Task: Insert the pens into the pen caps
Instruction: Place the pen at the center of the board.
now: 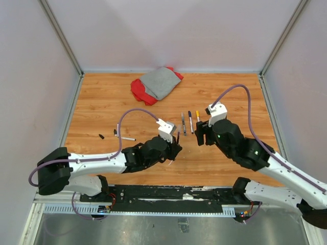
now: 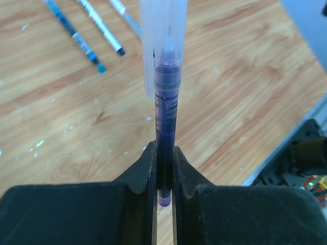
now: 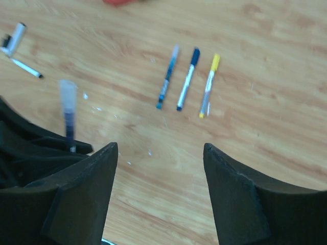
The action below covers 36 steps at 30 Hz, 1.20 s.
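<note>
Purple pen (image 2: pixel 165 117) is pinched by its tail end only in the left gripper (image 2: pixel 164 153), sticking straight out past the fingers. It's held over the middle of the tabletop (image 1: pixel 102 102), a bit toward the near edge. Clear cap (image 2: pixel 162 41) sits over its tip; can't tell if it's pressed home. Right gripper (image 3: pixel 161 153) is just beside it, jaws wide apart, nothing in them. Three pens (image 1: pixel 190 122) lie in a row at mid-tabletop, just on the far-edge side of both grippers. Loose pen (image 1: pixel 127 138) and a small dark cap (image 1: pixel 101 136) lie toward the left edge; red and grey cloth (image 1: pixel 156 84) at the far edge. Risks: the grip is low on a thin barrel, so any off-axis push on the cap likely pivots the pen or slides it through the pads. If the cap is only loosely on, it could drop when the arm moves. Right gripper is close to the row; a wide approach could knock those pens rolling.
</note>
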Each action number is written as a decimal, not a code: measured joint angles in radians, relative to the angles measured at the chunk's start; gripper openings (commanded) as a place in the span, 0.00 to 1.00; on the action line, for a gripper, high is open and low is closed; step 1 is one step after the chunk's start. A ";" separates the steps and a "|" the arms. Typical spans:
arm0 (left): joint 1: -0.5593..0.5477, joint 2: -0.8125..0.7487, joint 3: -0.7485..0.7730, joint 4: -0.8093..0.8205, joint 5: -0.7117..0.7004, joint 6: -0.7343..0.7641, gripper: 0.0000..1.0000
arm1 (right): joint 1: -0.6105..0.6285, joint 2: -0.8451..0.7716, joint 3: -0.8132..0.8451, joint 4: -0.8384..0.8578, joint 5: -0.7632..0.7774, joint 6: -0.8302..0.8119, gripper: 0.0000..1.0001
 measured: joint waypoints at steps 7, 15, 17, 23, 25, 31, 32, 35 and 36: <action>0.061 0.187 0.176 -0.201 -0.037 -0.111 0.01 | -0.395 0.005 -0.156 0.002 -0.288 0.022 0.86; 0.209 0.442 0.378 -0.381 0.014 -0.185 0.01 | -0.576 -0.114 -0.278 0.013 -0.459 0.066 0.95; 0.241 0.492 0.429 -0.418 0.042 -0.193 0.00 | -0.576 -0.142 -0.293 0.009 -0.468 0.069 0.96; 0.312 0.619 0.582 -0.520 0.076 -0.208 0.05 | -0.576 -0.196 -0.329 -0.005 -0.482 0.082 0.96; 0.325 0.641 0.609 -0.544 0.076 -0.213 0.06 | -0.576 -0.204 -0.339 -0.005 -0.492 0.092 0.96; 0.361 0.692 0.660 -0.597 0.094 -0.222 0.12 | -0.576 -0.211 -0.383 0.003 -0.523 0.119 0.96; 0.364 0.702 0.670 -0.601 0.094 -0.223 0.14 | -0.576 -0.211 -0.388 0.002 -0.526 0.122 0.96; 0.369 0.721 0.687 -0.615 0.096 -0.223 0.19 | -0.576 -0.211 -0.398 0.008 -0.539 0.129 0.96; 0.369 0.723 0.687 -0.618 0.098 -0.224 0.21 | -0.576 -0.211 -0.400 0.011 -0.542 0.132 0.96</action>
